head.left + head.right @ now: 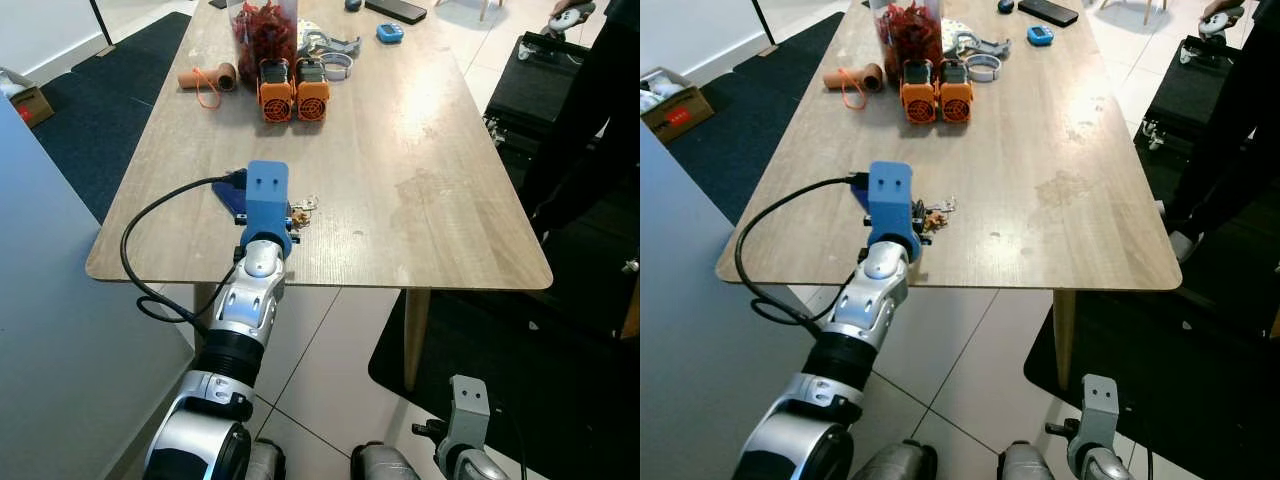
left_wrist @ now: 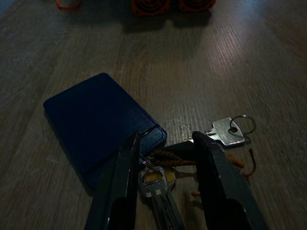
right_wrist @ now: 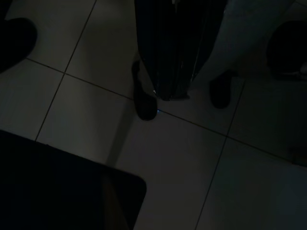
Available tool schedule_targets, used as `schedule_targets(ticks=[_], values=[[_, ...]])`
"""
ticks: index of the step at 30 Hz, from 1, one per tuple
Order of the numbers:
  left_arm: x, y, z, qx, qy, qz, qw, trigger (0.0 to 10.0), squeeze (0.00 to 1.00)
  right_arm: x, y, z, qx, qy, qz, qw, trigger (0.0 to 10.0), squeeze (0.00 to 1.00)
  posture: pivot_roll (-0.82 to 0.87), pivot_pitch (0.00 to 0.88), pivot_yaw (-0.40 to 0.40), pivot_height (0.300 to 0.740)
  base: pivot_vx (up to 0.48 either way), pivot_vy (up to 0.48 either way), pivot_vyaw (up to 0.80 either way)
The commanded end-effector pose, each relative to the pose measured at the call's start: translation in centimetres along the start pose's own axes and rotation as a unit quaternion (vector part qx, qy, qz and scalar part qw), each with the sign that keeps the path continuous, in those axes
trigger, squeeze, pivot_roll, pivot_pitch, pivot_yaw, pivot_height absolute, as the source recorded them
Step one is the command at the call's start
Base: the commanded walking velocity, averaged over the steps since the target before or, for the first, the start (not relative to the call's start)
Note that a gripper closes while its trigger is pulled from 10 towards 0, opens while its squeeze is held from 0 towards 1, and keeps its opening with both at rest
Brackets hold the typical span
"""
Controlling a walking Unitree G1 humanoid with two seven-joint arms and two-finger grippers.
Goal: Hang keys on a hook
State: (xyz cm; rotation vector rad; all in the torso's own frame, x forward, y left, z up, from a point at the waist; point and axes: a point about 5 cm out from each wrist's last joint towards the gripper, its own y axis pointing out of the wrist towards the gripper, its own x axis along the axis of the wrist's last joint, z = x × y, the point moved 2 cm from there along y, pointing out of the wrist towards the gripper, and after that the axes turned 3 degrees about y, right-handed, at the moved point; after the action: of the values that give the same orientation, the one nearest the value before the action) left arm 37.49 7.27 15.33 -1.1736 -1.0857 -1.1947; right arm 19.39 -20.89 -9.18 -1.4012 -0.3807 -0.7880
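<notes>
A small bunch of keys (image 2: 228,130) with a brown cord lies on the wooden table (image 1: 420,180) near its front edge, right beside a flat dark blue wallet (image 2: 96,120). My left gripper (image 2: 166,139) is low over the bunch, open, with one black finger on each side of the keys and cord. From the head, its blue wrist housing (image 1: 268,195) hides most of the bunch; a few keys (image 1: 304,208) stick out to its right. My right arm (image 1: 468,415) hangs idle low beside the table.
At the far end of the table stand two orange devices (image 1: 294,92), a jar of red stuff (image 1: 264,30), a cardboard roll (image 1: 205,76) and small items. A person in black (image 1: 605,110) stands at the right by a black case (image 1: 545,75). Dark rugs lie on the tiled floor.
</notes>
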Motion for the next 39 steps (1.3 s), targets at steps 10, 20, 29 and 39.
schedule_targets(ticks=[10,20,29,39], values=[[-1.5,-0.3,-1.1,0.013,0.017,0.017,1.000,10.0,0.00,-0.5,-0.2,-0.3,-0.006,0.007,0.006,1.000,10.0,0.00,0.04,0.132,-0.005,0.740,0.000,0.000,0.00],[-2.1,0.0,-0.8,0.040,0.034,0.040,0.998,10.0,0.00,-0.5,-0.2,-0.3,-0.007,0.010,0.006,1.000,10.0,0.00,0.03,0.137,0.001,0.740,0.000,0.000,0.00],[-2.4,0.0,-1.2,0.042,0.016,0.054,0.998,10.0,0.00,-0.6,-0.2,-0.2,-0.007,0.011,0.006,1.000,10.0,0.00,0.04,0.139,0.002,0.740,0.000,0.000,0.00],[-2.1,0.0,-2.0,0.039,0.006,0.056,0.998,10.0,0.00,-0.4,-0.1,-0.2,-0.007,0.011,0.005,1.000,10.0,0.00,0.03,0.141,0.002,0.740,0.000,0.000,0.00]])
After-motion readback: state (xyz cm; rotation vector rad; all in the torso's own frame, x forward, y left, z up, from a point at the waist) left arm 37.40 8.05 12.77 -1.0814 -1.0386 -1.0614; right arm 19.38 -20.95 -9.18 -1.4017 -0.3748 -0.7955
